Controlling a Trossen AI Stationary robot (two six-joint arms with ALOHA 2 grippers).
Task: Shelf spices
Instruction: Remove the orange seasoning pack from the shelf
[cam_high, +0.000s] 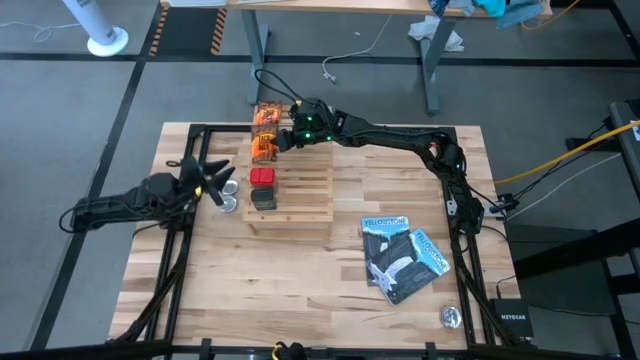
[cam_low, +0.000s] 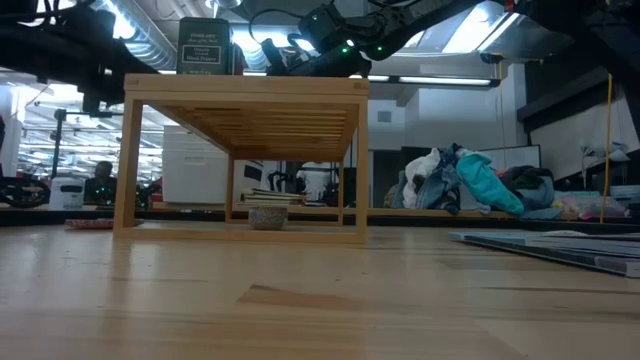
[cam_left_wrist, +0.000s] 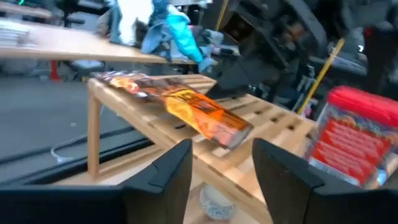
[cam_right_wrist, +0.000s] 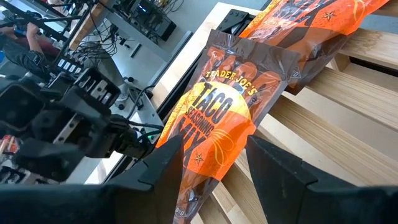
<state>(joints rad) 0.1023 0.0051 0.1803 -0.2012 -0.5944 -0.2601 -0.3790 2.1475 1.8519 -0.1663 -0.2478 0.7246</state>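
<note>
High view: right gripper (cam_high: 284, 140), jaws open, sits over an orange packet (cam_high: 263, 148) on the shelf (cam_high: 305, 195); left gripper (cam_high: 222, 178) moves beside it, jaws open.

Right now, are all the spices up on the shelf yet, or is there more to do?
There is more to do. The red box, the dark grey box and the orange packets already lie on the wooden shelf. The right pincer is at the nearest orange packet, its fingers on either side of it. The left pincer moves beside the shelf, open and empty. Three round spice tins still show on the bare table.
</note>
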